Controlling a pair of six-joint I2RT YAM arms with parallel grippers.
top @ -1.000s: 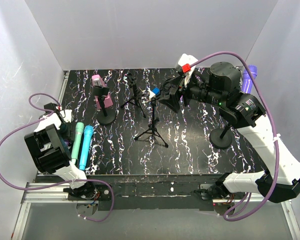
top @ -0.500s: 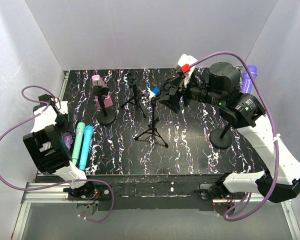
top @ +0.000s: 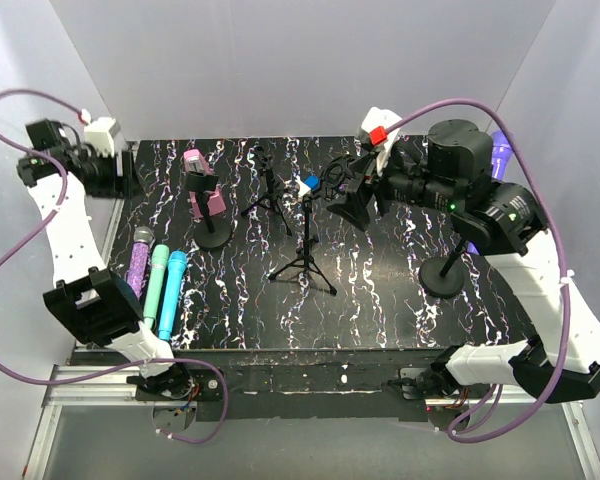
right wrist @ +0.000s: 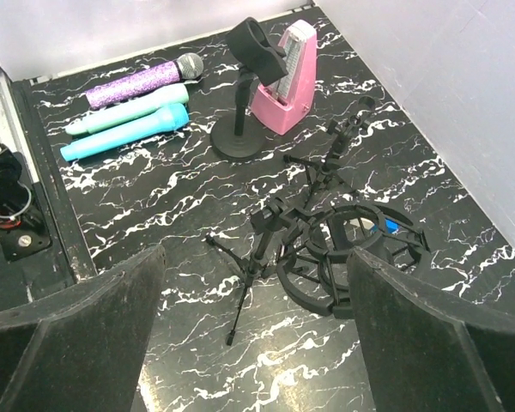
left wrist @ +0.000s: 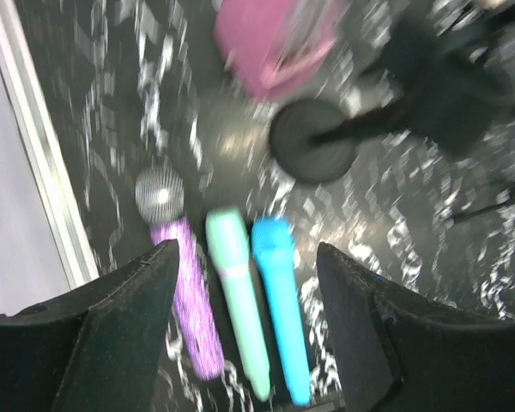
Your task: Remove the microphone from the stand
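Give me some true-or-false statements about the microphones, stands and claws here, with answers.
1. A purple glitter microphone, a mint green microphone and a blue microphone lie side by side on the black marbled table. True.
2. The blue microphone lies in the middle. False: the mint green microphone does.
3. The left claw grips the purple glitter microphone. False: the left claw is open and empty.
4. The pink wedge-shaped box stands beside the black round-base stand. True.
5. The right claw is clamped shut. False: the right claw is open, holding nothing.
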